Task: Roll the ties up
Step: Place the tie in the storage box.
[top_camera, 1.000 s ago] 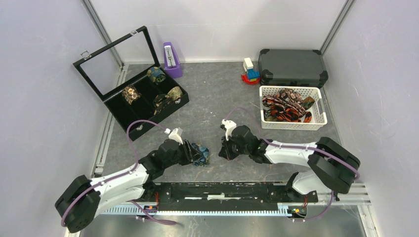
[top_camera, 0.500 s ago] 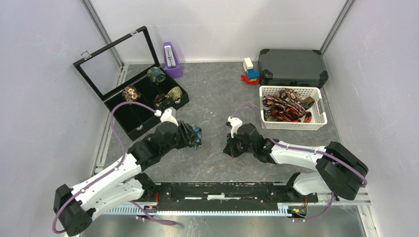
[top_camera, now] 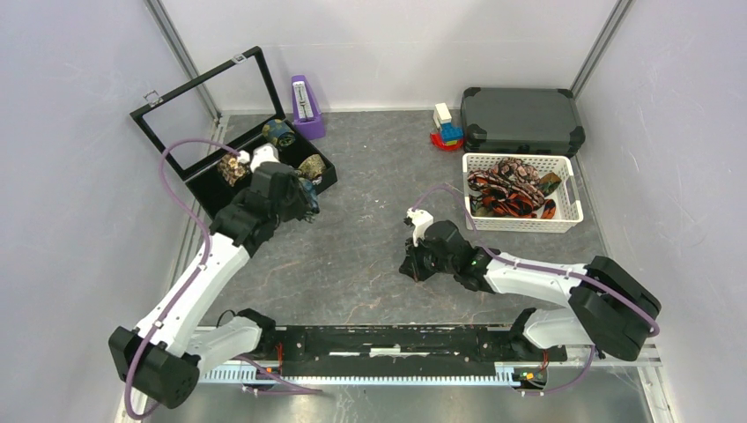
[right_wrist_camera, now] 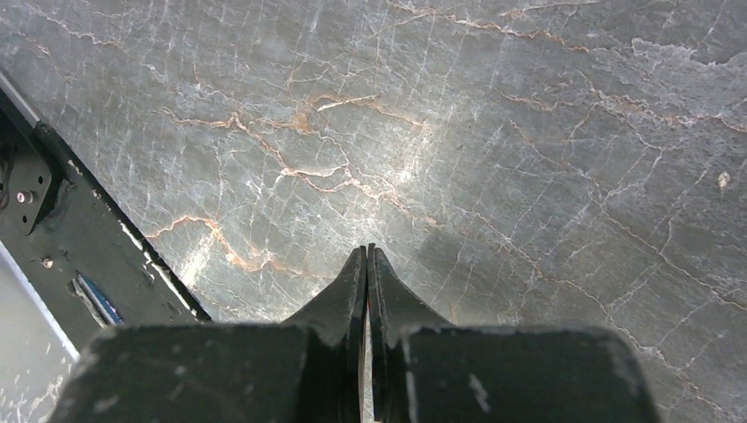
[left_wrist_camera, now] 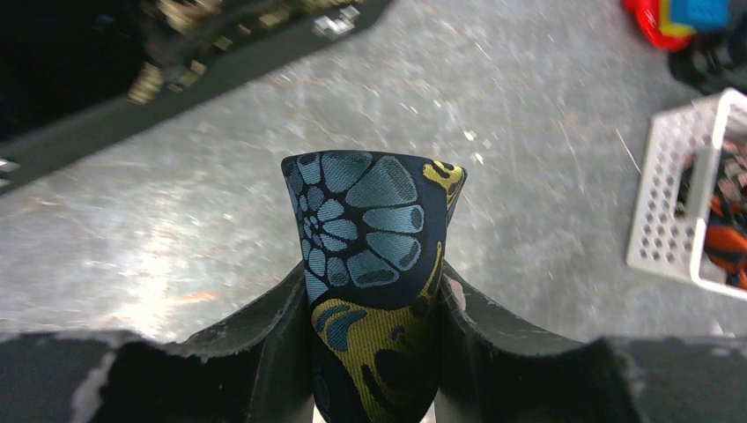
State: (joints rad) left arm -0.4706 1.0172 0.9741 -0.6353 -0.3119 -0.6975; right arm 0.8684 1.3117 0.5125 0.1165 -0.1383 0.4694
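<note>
- The black mounting rail (top_camera: 396,339) is seen along the near edge of the table, with both arm bases bolted to it.
- The right gripper (top_camera: 411,267) is found right of centre, low over the grey marbled tabletop (right_wrist_camera: 528,132). Its fingers (right_wrist_camera: 352,282) are pressed together with nothing between them. Whether the tips touch the surface cannot be told.
- The left gripper (left_wrist_camera: 374,291) is stretched further out and to the left, near the front wall of the open display case (top_camera: 211,201).
- A rolled navy tie (left_wrist_camera: 370,220) with blue and gold paisley is clamped between the left gripper's jaws. The coil stands out past the fingertips and is carried above the tabletop, not resting on it.
- Inside the display case, three rolled ties are seen in separate compartments: a brown one (top_camera: 232,167) on the left, an olive one (top_camera: 311,165) nearer the right and a greenish one (top_camera: 280,133) at the back. The left arm hides part of the case.
- The case's glass lid (top_camera: 211,115) is propped upright behind it.
- On the right side, well apart from both grippers, a white plastic basket (top_camera: 520,225) holds a loose tangle of unrolled ties (top_camera: 506,189), red-orange and brown.
- Beyond the basket, a dark hard case (top_camera: 521,119) is set against the back wall, with a small stack of coloured toy blocks (top_camera: 447,128) just beside its left end.
- A purple metronome (top_camera: 306,106) is placed upright at the back, just beside the display case.
</note>
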